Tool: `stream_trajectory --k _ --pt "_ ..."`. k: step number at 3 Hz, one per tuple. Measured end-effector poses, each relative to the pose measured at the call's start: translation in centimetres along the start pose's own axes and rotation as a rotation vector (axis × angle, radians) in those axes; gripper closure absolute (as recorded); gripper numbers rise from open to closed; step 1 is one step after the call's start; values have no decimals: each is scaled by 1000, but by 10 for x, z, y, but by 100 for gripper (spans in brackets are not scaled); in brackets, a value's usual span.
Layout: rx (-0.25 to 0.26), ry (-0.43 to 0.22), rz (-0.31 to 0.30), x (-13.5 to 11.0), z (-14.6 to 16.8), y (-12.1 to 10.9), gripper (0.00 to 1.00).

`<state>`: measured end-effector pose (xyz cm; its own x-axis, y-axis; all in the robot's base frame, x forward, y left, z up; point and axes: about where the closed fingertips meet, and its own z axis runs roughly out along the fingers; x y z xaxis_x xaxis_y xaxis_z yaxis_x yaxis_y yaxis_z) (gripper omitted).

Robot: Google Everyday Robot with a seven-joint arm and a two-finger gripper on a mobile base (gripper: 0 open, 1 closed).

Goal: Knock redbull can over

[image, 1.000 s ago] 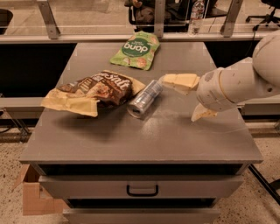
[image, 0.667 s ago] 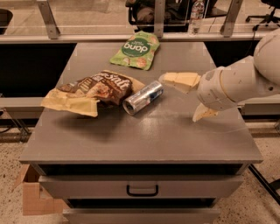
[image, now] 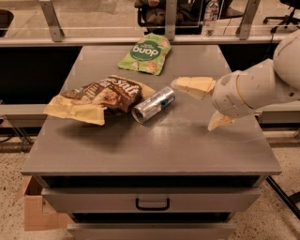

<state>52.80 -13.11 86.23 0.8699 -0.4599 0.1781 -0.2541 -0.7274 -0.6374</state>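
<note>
- Found the grey table (image: 154,145) directly under the redbull can (image: 153,105), with drawers in its front face below the can.
- Saw the white robot arm (image: 262,86) reaching in from the right of the can, above the tabletop.
- Noted a brown-and-cream snack bag (image: 101,96) lying flat just left of the can, its nearest edge touching the can or a hair short of it; could not tell which.
- Made out a cardboard box (image: 35,211) on the floor, below and far left of the can.
- Spotted a green snack bag (image: 144,52) lying flat behind the can, well apart from it.
- Found the gripper (image: 192,106) just right of the can, jaws spread wide and holding nothing; one cream finger (image: 194,86) pointing toward the can, tip near the can's far end but apart from it, the other angled down at the tabletop further right.
- Found the redbull can itself lying on its side near the middle of the tabletop, silver end facing forward-left, blue-and-silver body running back to the right.
- Glimpsed a clear water bottle (image: 211,10) far behind the can, beyond the table, off to the right.
</note>
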Motion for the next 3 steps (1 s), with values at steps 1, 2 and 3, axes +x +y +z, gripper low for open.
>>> stream_trajectory --k 1,2,3 --pt "0 0 0 0 0 0 0" --pt "0 0 0 0 0 0 0" --pt "0 0 0 0 -1 -1 0"
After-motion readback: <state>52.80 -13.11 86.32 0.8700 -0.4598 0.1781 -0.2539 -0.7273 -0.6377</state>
